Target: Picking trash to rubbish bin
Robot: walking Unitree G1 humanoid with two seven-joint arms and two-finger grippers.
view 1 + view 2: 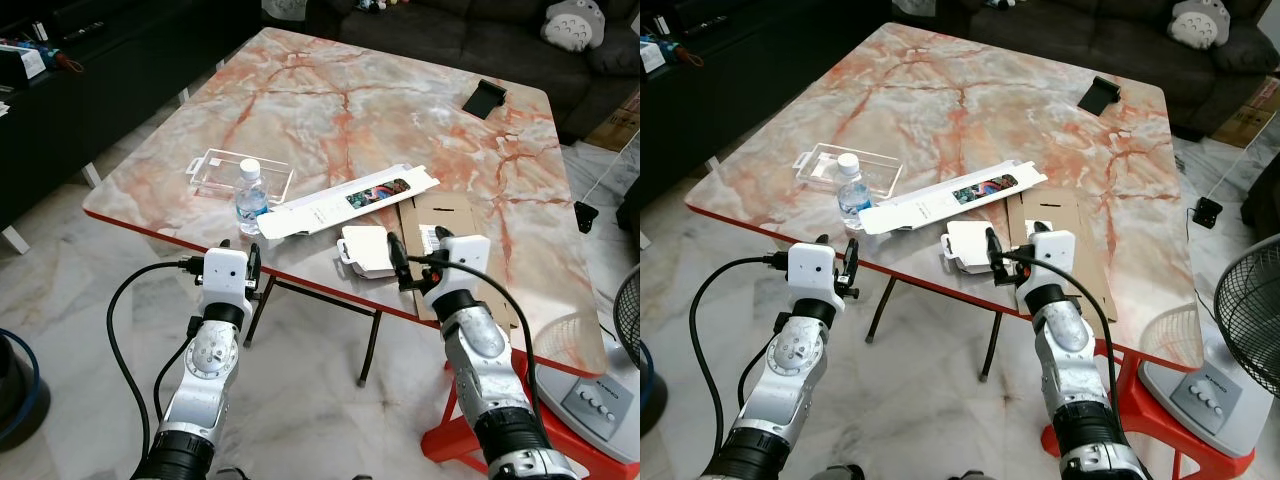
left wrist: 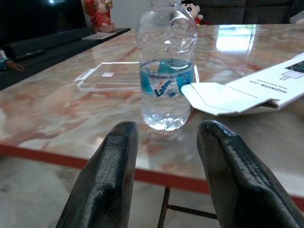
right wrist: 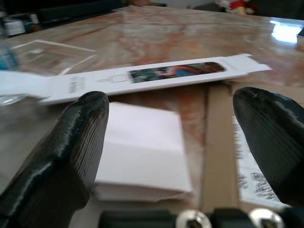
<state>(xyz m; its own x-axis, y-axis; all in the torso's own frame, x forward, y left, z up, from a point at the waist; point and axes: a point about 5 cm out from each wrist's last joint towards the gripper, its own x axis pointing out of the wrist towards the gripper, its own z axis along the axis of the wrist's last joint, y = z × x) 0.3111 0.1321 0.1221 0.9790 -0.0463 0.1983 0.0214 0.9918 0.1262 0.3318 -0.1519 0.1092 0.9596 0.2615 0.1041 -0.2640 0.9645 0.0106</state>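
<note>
Left eye view: marble table (image 1: pixel 400 110) w/ red edge, white tile floor (image 1: pixel 60 260), both hands released.

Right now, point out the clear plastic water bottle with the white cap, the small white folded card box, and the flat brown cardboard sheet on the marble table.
clear plastic water bottle (image 2: pixel 167 90), left wrist view, blue label.
small white folded card box (image 3: pixel 142 147), right wrist view, top face.
flat brown cardboard sheet (image 1: pixel 447 212), left eye view, bare far part.
</note>
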